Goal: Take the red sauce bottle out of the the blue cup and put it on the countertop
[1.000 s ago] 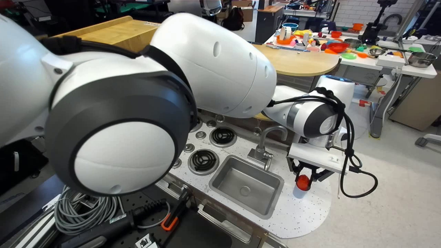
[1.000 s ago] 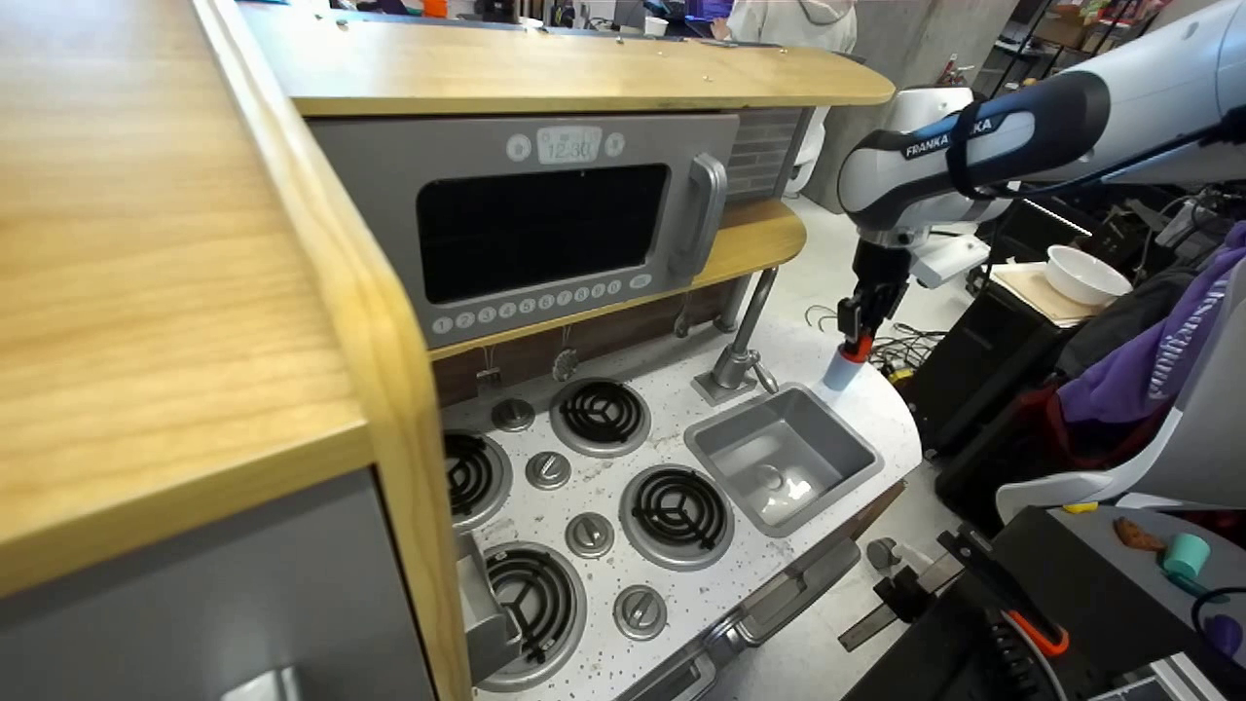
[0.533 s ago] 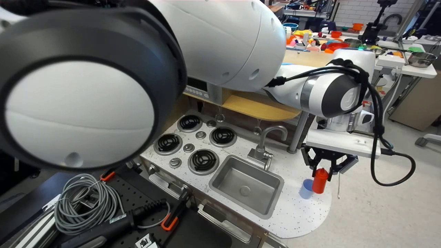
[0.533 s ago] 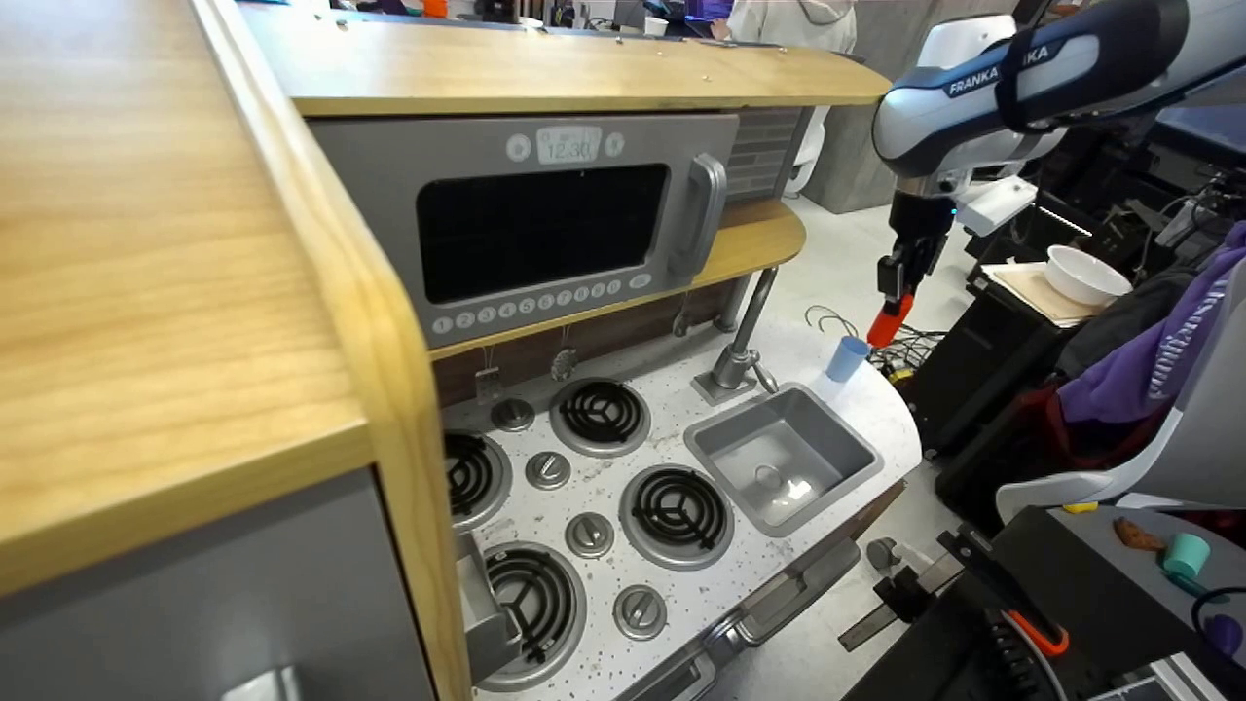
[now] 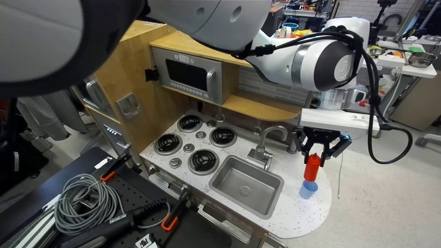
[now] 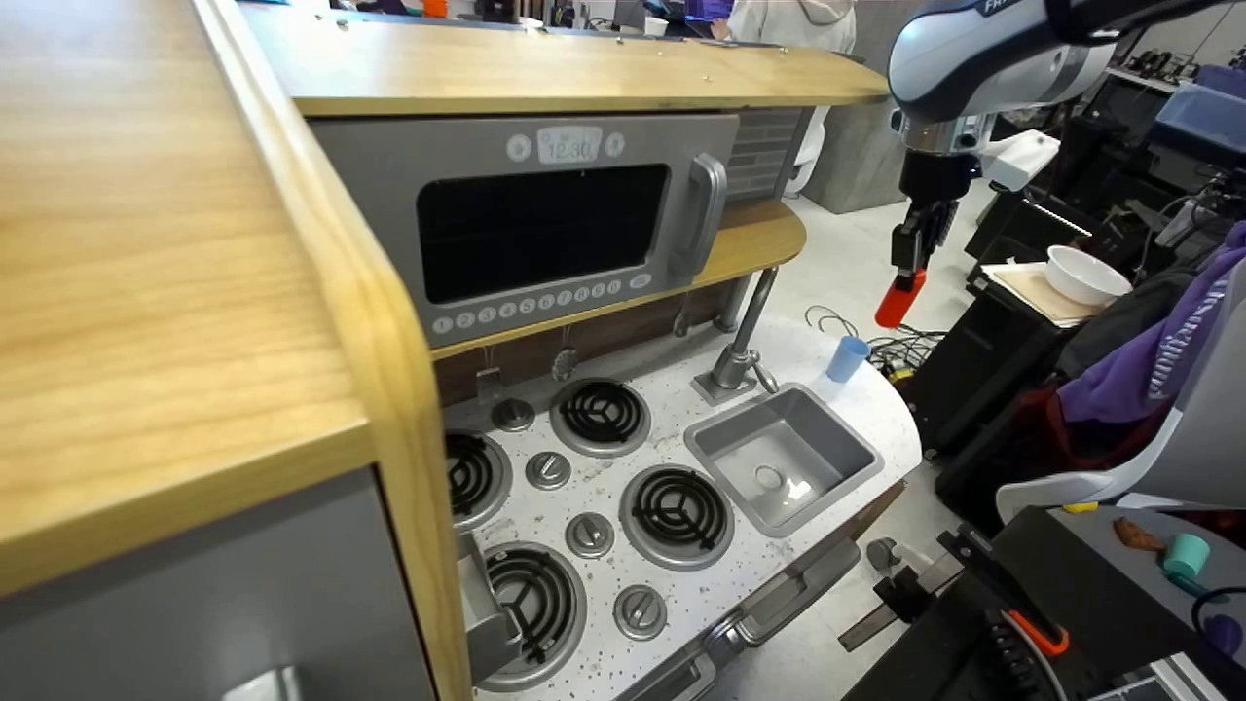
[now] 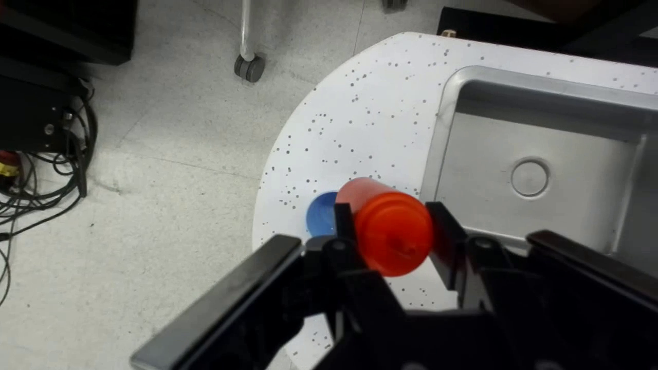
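Observation:
The red sauce bottle [image 5: 311, 168] is held in the air, a little tilted; it also shows in an exterior view [image 6: 899, 302] and the wrist view [image 7: 395, 234]. My gripper [image 5: 314, 161] is shut on its upper part, with one finger on each side in the wrist view [image 7: 389, 221]. The blue cup [image 5: 308, 189] stands upright on the white speckled countertop [image 5: 293, 222], near its rounded end. The cup also shows in an exterior view [image 6: 848, 359]. In the wrist view the bottle and a finger partly cover the blue cup [image 7: 320, 216].
The steel sink [image 5: 246, 187] is set into the counter beside the cup. The faucet [image 5: 263, 141] rises behind the sink. Black burners [image 5: 203, 161] lie farther along the counter. A wooden shelf [image 5: 262, 108] and toy microwave [image 5: 187, 75] overhang the back. The floor lies beyond the rounded edge.
The bottle has come out of the cup and risen above it in my gripper. In the last half second it moved higher and slightly sideways. The cup stays on the countertop.

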Controlling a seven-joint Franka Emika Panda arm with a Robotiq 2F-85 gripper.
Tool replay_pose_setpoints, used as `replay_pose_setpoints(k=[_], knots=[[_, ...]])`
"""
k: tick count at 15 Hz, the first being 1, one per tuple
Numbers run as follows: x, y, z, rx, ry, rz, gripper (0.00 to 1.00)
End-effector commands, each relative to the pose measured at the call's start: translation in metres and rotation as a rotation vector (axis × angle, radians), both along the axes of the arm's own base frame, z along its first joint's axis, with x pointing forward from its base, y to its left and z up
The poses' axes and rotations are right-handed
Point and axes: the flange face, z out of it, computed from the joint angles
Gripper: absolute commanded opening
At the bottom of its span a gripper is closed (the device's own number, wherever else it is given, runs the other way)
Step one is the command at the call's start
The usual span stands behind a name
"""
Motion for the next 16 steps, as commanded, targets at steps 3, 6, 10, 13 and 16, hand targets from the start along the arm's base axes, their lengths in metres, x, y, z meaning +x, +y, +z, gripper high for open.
replay_pose_setpoints(k=[3,6,10,13,16], knots=[[-0.04,0.026,0.001,0.023,0.099,-0.007,0.13],[-0.055,0.031,-0.005,0.03,0.102,-0.016,0.13],[-0.065,0.038,-0.024,0.083,0.03,-0.04,0.13],[-0.075,0.031,-0.049,0.085,0.015,-0.066,0.13],[-0.084,0.012,-0.067,0.046,0.006,-0.137,0.13]])
